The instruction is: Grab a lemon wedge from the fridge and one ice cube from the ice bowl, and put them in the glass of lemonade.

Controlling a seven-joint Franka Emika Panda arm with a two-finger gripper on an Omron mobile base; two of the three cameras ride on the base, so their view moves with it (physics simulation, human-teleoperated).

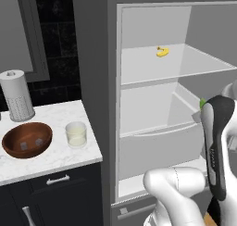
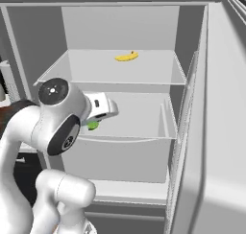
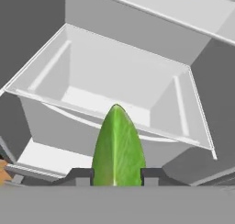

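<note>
My gripper [image 3: 117, 176] is shut on the lemon wedge [image 3: 117, 145], a green pointed slice that stands up between the two dark fingertips. It hangs in front of the open fridge [image 1: 139, 104], just above the front edge of the white drawer [image 3: 114, 85]. A bit of the wedge [image 1: 202, 102] peeks past my arm, and the wedge [image 2: 92, 125] also shows under the white hand. To the left of the fridge, the reddish-brown ice bowl [image 1: 27, 139] holds two pale cubes. The glass of lemonade [image 1: 76, 134] stands right beside it on the counter.
A small yellow curved piece [image 1: 162, 52] lies on the upper fridge shelf [image 2: 120, 70]. The fridge door [image 2: 216, 132] stands open at the right. A tall white perforated cylinder [image 1: 17, 95] stands behind the bowl on the marble counter [image 1: 60, 158].
</note>
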